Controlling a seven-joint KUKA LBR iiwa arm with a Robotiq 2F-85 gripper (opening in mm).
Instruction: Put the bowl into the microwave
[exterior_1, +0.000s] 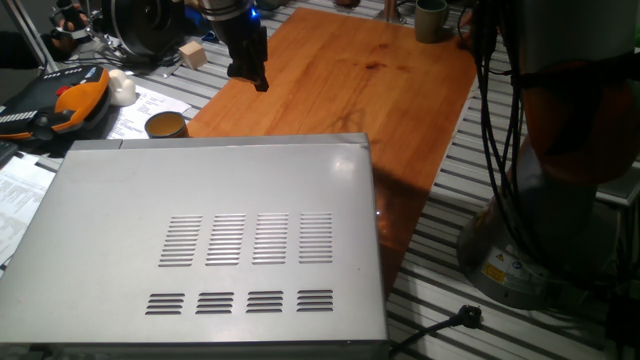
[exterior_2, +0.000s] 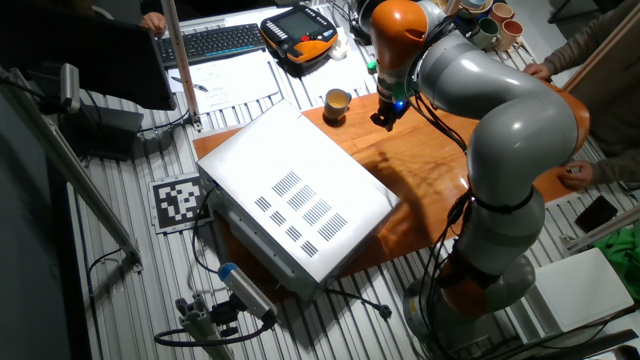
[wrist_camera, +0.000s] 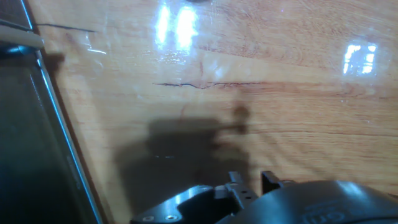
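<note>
One microwave (exterior_1: 200, 250): large silver-grey metal box, flat top, two rows of four vent-slot groups, filling the lower left of one fixed view. One bowl (exterior_1: 166, 125): small, round, tan-gold, thin rim, upright just above the microwave's far edge at left. One gripper (exterior_1: 250, 75): dark, hanging over the glossy orange-brown wooden board (exterior_1: 400, 90) at upper centre, holding nothing; finger spread cannot be told. One grey-green mug (exterior_1: 431, 20), top edge.

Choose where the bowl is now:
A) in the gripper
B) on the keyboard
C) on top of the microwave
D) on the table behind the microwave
D: the bowl stands on the table just behind the microwave, apart from the gripper.
</note>
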